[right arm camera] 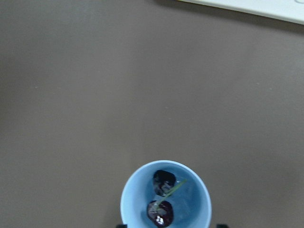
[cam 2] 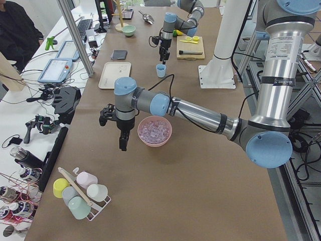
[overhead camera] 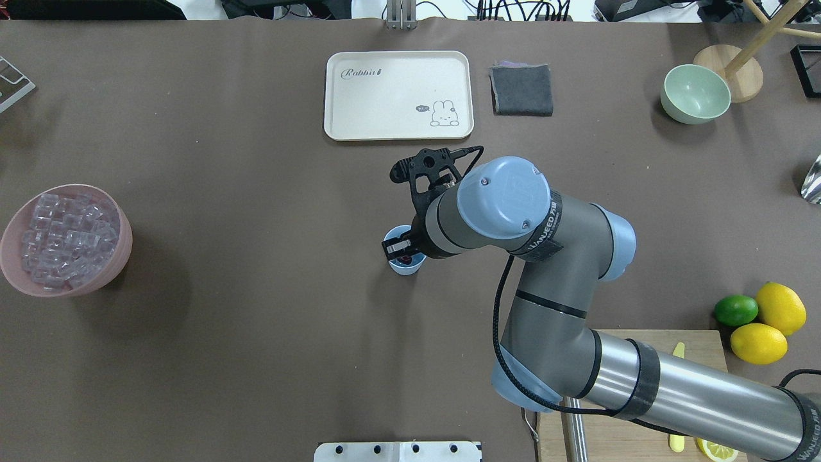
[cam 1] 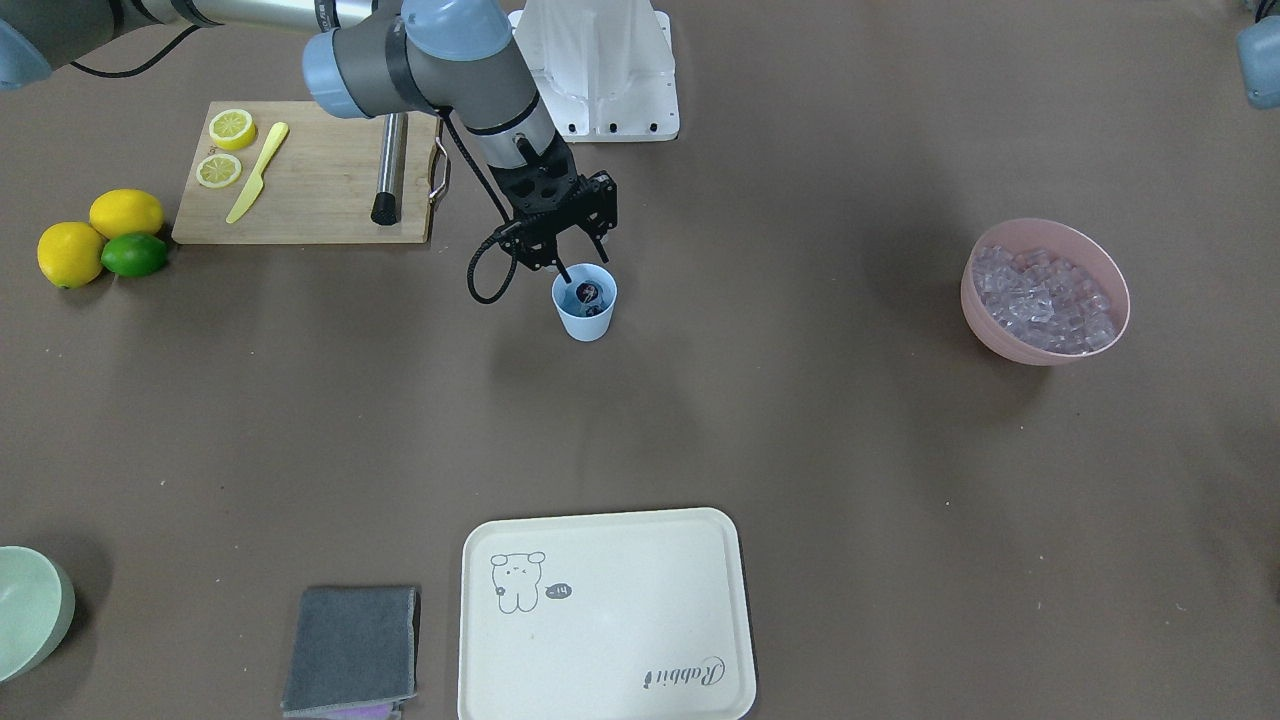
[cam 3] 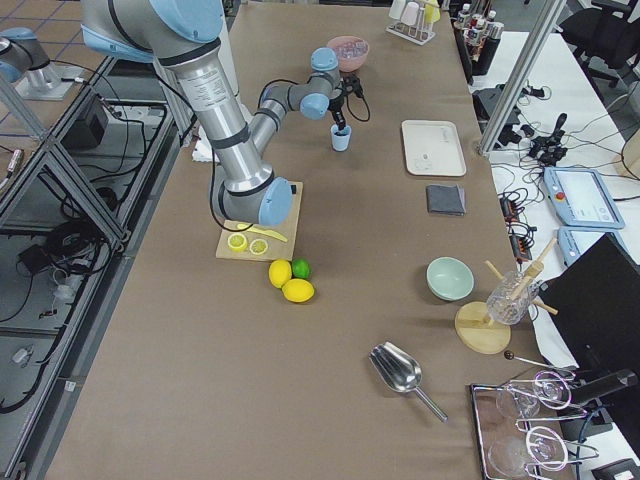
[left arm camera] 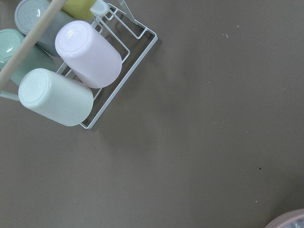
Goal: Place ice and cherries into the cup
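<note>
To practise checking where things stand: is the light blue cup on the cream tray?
No, the cup stands directly on the brown table, clearly apart from the tray, which lies nearer the camera.

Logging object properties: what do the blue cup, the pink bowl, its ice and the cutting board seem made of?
The cup looks plastic: uniform light blue, smooth, slight sheen. The pink bowl is likely matte plastic, evenly coloured. The ice is clear, glassy cubes; real or acrylic, I cannot tell. The cutting board looks like wood or bamboo: tan, faint grain.
</note>
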Controlling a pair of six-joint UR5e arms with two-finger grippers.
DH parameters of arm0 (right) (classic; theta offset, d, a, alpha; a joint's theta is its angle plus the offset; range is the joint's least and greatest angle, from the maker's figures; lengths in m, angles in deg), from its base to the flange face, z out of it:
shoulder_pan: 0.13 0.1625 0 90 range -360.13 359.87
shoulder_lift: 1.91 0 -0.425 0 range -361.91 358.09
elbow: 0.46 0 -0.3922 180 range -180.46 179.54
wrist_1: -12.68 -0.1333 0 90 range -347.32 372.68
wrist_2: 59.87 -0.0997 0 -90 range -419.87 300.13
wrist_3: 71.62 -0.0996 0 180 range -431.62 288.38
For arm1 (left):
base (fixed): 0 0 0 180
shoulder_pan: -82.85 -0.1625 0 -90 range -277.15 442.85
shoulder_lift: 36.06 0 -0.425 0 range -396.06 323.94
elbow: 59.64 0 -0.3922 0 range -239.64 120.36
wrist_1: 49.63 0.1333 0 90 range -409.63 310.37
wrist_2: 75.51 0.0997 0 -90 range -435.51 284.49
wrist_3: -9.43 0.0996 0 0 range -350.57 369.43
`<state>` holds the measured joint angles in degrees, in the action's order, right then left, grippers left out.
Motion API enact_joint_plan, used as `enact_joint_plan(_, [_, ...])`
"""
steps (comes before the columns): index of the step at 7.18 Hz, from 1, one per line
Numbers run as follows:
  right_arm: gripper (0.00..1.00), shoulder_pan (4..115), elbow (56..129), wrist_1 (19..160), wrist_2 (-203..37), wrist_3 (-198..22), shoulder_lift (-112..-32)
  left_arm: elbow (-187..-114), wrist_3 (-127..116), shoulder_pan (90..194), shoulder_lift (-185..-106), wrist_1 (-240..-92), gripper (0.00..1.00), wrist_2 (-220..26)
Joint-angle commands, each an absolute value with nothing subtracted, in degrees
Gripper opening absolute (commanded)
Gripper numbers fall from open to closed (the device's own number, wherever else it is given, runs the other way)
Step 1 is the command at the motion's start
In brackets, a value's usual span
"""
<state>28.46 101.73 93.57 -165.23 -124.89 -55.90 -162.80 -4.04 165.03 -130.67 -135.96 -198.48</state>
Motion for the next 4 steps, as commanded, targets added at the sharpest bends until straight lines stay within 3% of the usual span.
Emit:
enact_joint_plan(1, [1.0, 34.73, 108.84, 109.99, -168.84, -123.74, -58.06, -163.09, -1.04, 167.57, -127.4, -136.11, 0.98, -202.06])
enact_joint_plan(4, [1.0, 53.68, 111.16, 114.37, -185.59, -103.16, -69.61, -163.53, 7.54, 173.09, -121.96, -136.11, 0.98, -202.25])
